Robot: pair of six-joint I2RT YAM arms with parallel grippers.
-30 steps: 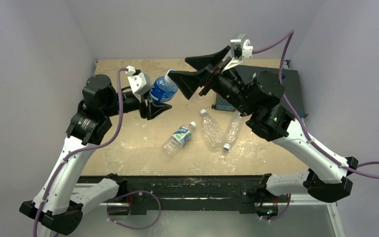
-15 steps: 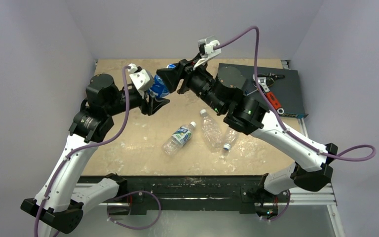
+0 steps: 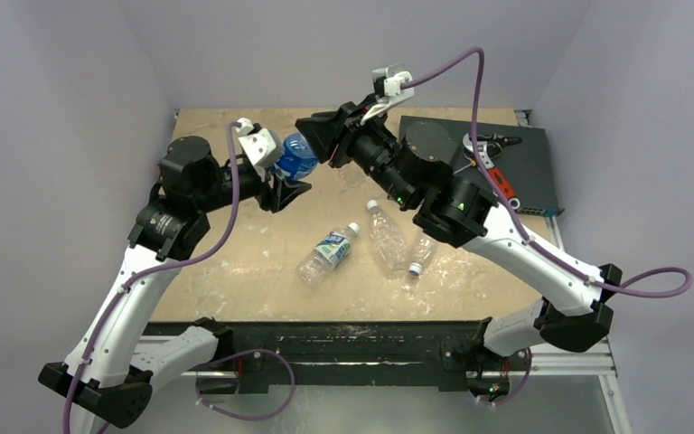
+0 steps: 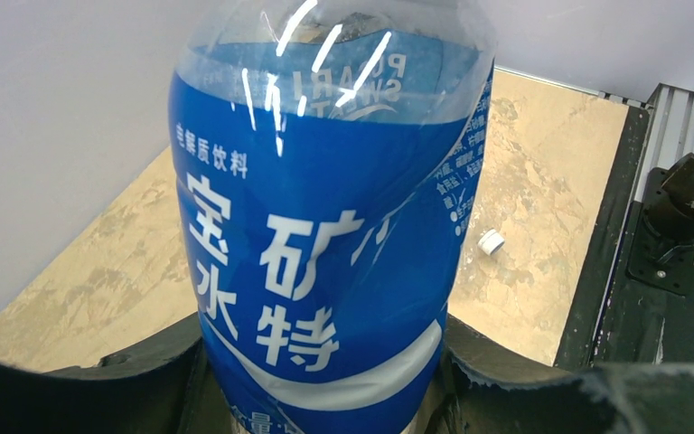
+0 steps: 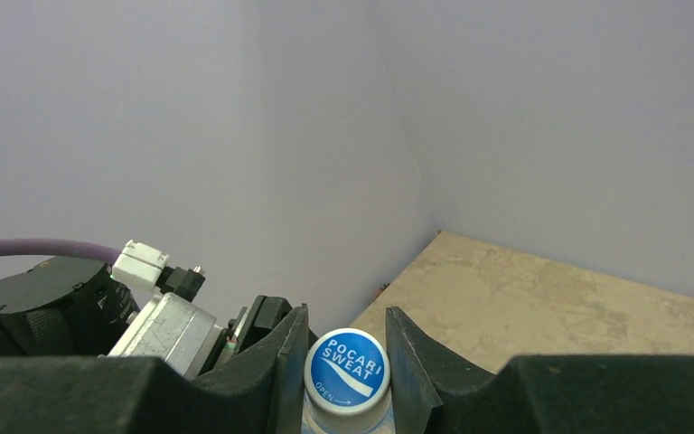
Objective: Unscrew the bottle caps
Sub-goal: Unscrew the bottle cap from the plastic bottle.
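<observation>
A clear bottle with a blue label (image 3: 295, 158) (image 4: 325, 226) is held off the table, its lower body clamped in my left gripper (image 3: 280, 187) (image 4: 325, 384). Its blue bottle cap with white lettering (image 5: 347, 369) sits between the black fingers of my right gripper (image 3: 318, 143) (image 5: 345, 316), which is shut on the cap's sides. In the top view the cap is hidden behind the right fingers. The white cap (image 4: 491, 240) of a clear bottle lying on the tabletop shows beyond the held bottle.
Three more bottles lie mid-table: a labelled one (image 3: 328, 253) and two crinkled clear ones (image 3: 386, 237) (image 3: 423, 242). A dark tray (image 3: 529, 172) with an orange tool (image 3: 499, 183) stands at the back right. Walls close in on three sides.
My right gripper swung left onto the top of the held bottle and closed from wide open onto its cap. The left arm kept its hold, shifting the bottle slightly.
</observation>
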